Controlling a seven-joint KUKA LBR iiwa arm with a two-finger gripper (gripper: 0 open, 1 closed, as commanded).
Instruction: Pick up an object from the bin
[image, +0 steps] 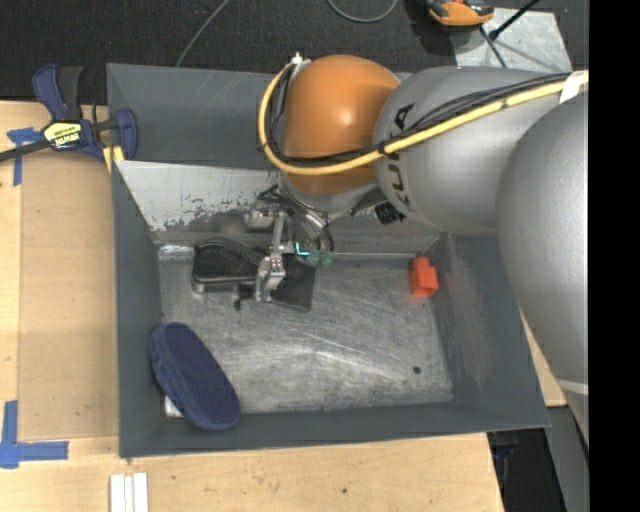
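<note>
Grey metal bin (480, 330): scuffed floor, sloped walls.

Dark blue oval pouch (195, 378), cloth-like, in the front-left corner. Probably soft and light.

Black rounded object (222, 264) on a bright metal base, stapler-like, at the back-left of the floor. Probably stiff and heavier, and the smooth top may slip, so best taken across its narrow sides.

Gripper (272, 278) sits low just right of it, over a small black squarish piece (298, 290). Spread or pressed together: cannot tell.

Small orange block (424, 277), hard-edged, well apart at right.
</note>
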